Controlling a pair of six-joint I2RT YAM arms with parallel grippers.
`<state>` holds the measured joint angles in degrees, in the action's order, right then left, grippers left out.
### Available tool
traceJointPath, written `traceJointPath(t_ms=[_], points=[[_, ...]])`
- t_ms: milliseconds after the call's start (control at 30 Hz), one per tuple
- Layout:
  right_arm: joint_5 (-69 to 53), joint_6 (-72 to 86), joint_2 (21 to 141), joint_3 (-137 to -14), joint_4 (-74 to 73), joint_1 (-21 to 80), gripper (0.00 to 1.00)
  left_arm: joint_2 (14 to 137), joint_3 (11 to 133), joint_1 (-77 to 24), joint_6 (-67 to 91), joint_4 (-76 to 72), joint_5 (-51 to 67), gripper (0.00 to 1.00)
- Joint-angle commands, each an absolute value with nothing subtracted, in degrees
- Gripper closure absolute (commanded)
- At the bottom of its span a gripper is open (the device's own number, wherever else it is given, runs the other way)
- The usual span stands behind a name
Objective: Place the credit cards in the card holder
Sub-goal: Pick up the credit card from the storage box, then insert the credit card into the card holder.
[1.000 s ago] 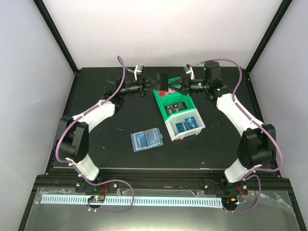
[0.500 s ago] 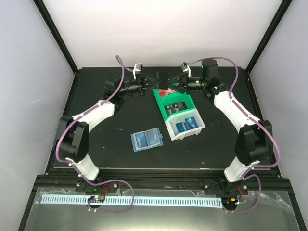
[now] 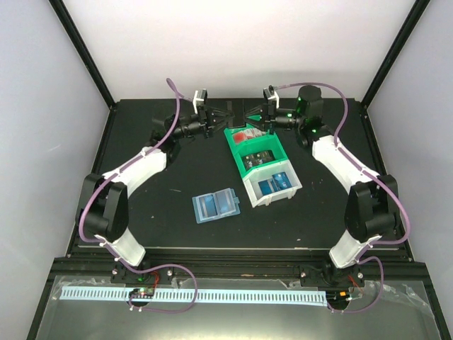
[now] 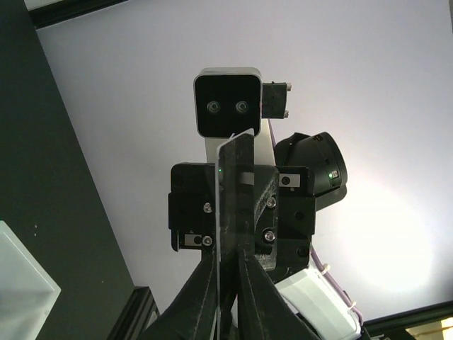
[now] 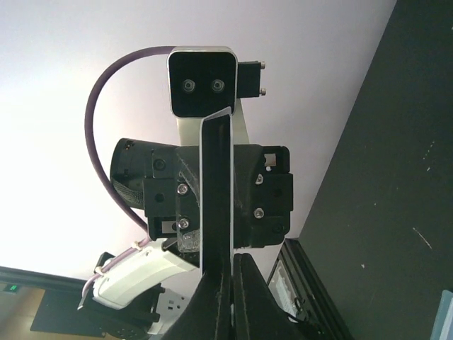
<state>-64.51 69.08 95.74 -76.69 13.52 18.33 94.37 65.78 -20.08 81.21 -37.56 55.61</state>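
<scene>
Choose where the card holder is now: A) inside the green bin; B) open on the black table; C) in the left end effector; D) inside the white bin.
B: the top view shows the card holder lying open on the table, with nothing gripping it.

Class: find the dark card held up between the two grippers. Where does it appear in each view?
Top external: the dark card is at far centre, just above the green bin in the picture.
Left wrist: the card is at centre, seen nearly edge-on.
Right wrist: the card is at centre, seen edge-on.
Shared landmark: the black table.
</scene>
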Motion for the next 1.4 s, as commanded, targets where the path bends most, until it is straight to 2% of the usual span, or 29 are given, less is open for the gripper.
traceJointPath(t_ms=[0, 367, 467, 600, 833, 967, 1067, 1167, 1367], points=[[-62.5, 72.1, 93.0, -78.6, 19.8, 18.5, 0.99, 93.7, 65.3, -20.1, 80.0, -35.4, 58.1, 0.91], [-61.4, 76.3, 91.1, -76.2, 21.4, 15.5, 0.99, 93.9, 64.4, -19.4, 80.6, -35.3, 59.0, 0.9], [-61.0, 74.4, 90.7, -76.3, 18.8, 15.1, 0.99, 94.0, 64.2, -19.4, 80.2, -34.9, 58.8, 0.93], [-60.3, 70.5, 89.7, -76.1, 14.0, 13.6, 0.99, 93.2, 64.0, -19.1, 77.3, -31.3, 58.6, 0.97], [-59.1, 62.4, 87.3, -76.0, 4.3, 10.9, 0.99, 90.2, 60.0, -17.9, 72.3, -26.0, 58.1, 0.97], [-56.0, 54.2, 86.6, -77.5, -6.9, 10.7, 0.99, 86.6, 56.3, -17.3, 68.2, -20.9, 56.8, 0.98], [-51.7, 46.0, 85.7, -77.9, -16.4, 12.0, 0.99, 79.9, 52.8, -17.4, 58.6, -8.9, 51.0, 0.99], [-45.2, 38.1, 84.6, -76.8, -24.4, 16.5, 0.99, 72.3, 46.0, -18.3, 51.7, 0.2, 40.0, 0.98], [-29.7, 31.2, 85.1, -71.5, -33.0, 29.2, 0.99, 60.7, 30.9, -20.9, 55.4, 0.4, 26.5, 0.98]])
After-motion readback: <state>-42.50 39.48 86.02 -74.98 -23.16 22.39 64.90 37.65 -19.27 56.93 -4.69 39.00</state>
